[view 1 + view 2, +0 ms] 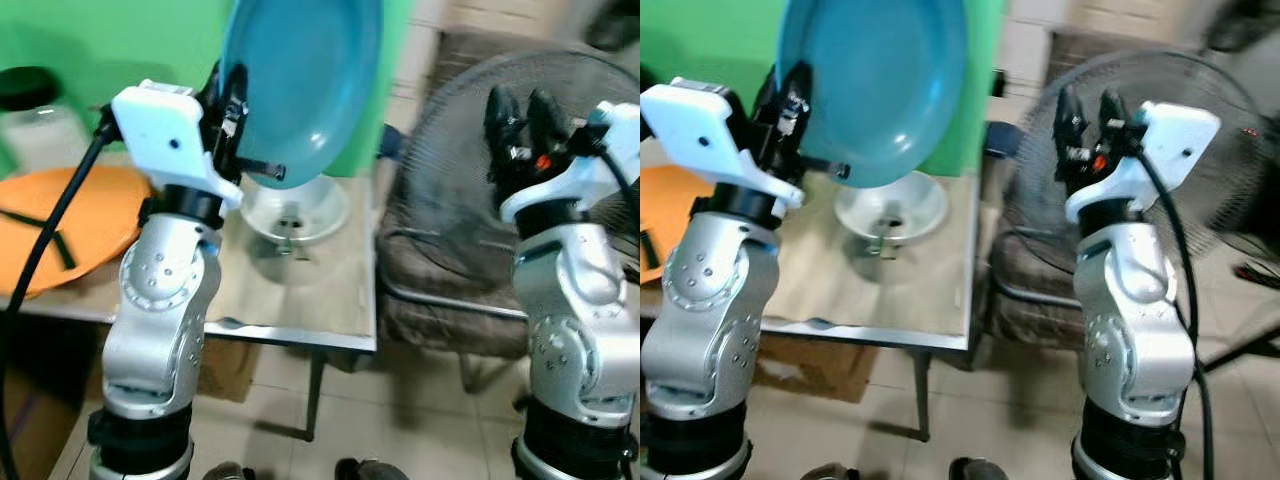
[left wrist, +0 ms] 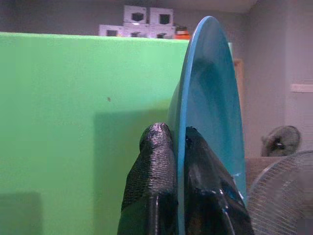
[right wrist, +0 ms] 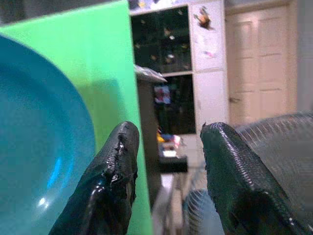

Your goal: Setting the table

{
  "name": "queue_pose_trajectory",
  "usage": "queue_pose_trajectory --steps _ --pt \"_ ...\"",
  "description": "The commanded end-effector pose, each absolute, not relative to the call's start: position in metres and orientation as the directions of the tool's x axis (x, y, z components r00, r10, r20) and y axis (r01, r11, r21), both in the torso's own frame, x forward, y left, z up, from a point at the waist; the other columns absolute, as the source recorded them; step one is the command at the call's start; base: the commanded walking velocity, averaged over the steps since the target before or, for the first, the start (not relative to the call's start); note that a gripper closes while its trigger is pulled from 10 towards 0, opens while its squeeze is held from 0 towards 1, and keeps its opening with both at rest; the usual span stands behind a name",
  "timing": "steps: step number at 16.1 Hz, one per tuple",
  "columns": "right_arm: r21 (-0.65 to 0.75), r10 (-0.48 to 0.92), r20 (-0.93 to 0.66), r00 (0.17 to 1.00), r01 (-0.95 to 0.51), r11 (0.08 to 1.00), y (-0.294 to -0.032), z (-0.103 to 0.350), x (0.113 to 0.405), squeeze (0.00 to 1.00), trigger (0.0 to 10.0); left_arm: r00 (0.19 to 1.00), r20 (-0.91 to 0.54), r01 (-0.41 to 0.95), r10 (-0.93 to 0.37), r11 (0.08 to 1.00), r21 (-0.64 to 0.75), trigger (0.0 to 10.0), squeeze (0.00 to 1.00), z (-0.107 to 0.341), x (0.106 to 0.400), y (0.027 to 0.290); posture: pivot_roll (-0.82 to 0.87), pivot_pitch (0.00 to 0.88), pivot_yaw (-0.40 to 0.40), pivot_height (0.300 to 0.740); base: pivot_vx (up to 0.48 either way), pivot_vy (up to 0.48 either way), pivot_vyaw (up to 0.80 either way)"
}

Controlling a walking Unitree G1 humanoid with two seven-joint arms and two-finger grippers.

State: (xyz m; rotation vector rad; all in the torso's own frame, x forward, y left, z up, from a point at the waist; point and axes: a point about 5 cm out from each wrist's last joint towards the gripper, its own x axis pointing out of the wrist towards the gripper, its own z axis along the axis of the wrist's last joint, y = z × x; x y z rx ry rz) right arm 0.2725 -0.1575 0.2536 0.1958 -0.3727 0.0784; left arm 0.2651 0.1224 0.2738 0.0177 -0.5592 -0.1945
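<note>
Teal plate (image 1: 300, 85) is up in the air, tilted near upright, at 12 o'clock of the head view, above the surface (image 1: 300, 290). Left hand (image 2: 178, 142) pinches its lower rim, one finger each side, closed tight on the edge; wrist view shows the rim running straight between the black fingers (image 2: 151, 166).

Below the plate, at about 6 o'clock from it, a white bowl (image 1: 295, 210) sits on the surface with some small metal item inside, too blurred to name. At 9 o'clock an orange plate (image 1: 70, 230) lies flat with dark utensils (image 1: 40, 235) across it, type unclear. A jar with a black lid (image 1: 35, 110) stands behind the orange plate, at 10 o'clock. A green board (image 1: 110, 50) backs the scene.

Right hand (image 1: 1085, 120) is raised at 3 o'clock, off the surface's edge, fingers spread, holding nothing. Behind it stands a floor fan (image 1: 470, 180) with wire grille.

Step judged: carry phase, plate gripped and not yet placed. Next move calls for rotating the wrist so the plate goes flat, then lowering it onto bare surface, likely the near patch at 6 o'clock, clear of the white bowl. Risk: thin rim pinch, plate may slip or swing while levelling.
</note>
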Motion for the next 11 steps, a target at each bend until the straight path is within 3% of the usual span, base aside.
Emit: queue_pose_trajectory --steps 1,8,9,11 --pt "0.178 0.065 0.341 0.938 -0.133 0.975 -0.155 0.246 0.274 0.00 10.0 0.809 0.550 0.207 -0.209 0.976 0.066 0.0 0.00 0.280 0.261 0.115 0.08 0.000 -0.073 0.740 0.000 0.000 -0.80" --pt "0.112 0.051 0.271 0.961 -0.084 0.990 -0.164 0.225 0.264 0.00 10.0 0.826 0.519 0.222 -0.220 0.973 0.060 0.0 0.00 0.276 0.267 0.112 0.04 0.000 -0.017 0.740 0.000 0.000 -0.80" --pt "0.090 0.052 0.254 0.966 -0.077 0.993 -0.166 0.222 0.260 0.00 10.0 0.832 0.501 0.254 -0.240 0.966 0.042 2.4 0.00 0.273 0.268 0.112 0.03 0.000 -0.003 0.740 0.000 0.000 -0.80" --pt "0.088 0.052 0.224 0.973 -0.073 0.993 -0.169 0.216 0.256 0.00 10.0 0.834 0.482 0.290 -0.269 0.956 0.033 3.9 0.00 0.267 0.268 0.111 0.02 0.000 0.006 0.740 0.000 0.000 -0.80"
